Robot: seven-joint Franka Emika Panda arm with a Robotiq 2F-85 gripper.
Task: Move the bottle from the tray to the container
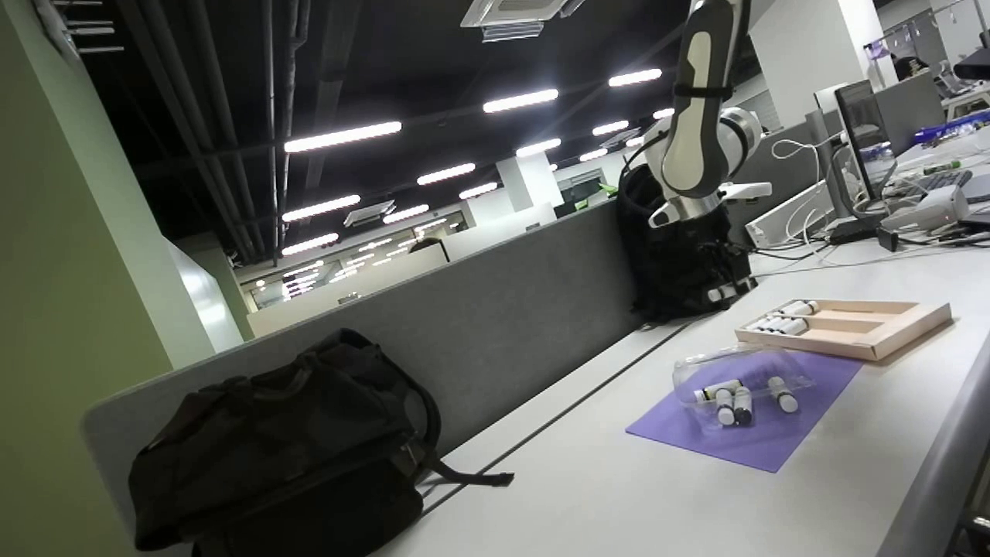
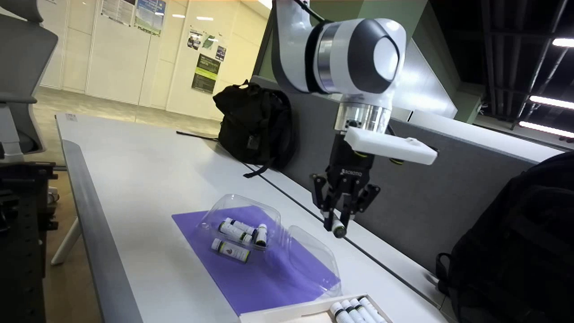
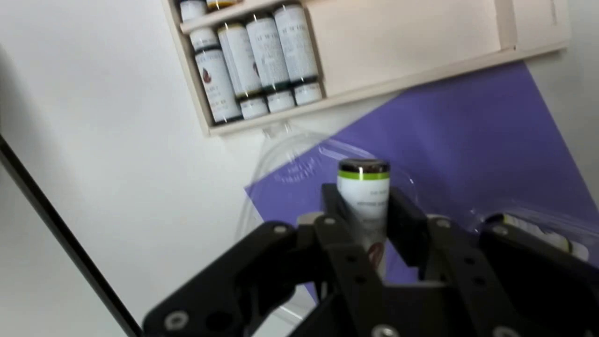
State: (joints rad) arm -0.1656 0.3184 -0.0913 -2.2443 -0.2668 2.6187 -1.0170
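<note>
- Bottle (image 3: 363,187), a white cylinder with a green band and dark end, is grasped by the black two-fingered hand (image 3: 362,206) in the wrist view, dark end jutting past the grip.
- Same view: a flat light-brown wooden tray (image 3: 402,42) with a low rim holds four white-labelled bottles (image 3: 269,56) side by side in one compartment, with parts of more beyond a divider (image 3: 220,16).
- In an exterior view, the held bottle (image 2: 339,229) hangs above the white counter (image 2: 148,188). A clear plastic container (image 2: 246,209) lies open on a rectangular purple mat (image 2: 264,287), lid (image 2: 309,255) folded out toward the tray; three white bottles (image 2: 235,232) lie inside, and a fourth (image 2: 231,250) is at its edge, whether inside or just beside I cannot tell.
- In an exterior view, the hand (image 1: 727,291) shows faintly against a black fabric backpack (image 1: 673,263), bottle in its grasp; the tray (image 1: 913,333) borders the mat.
</note>
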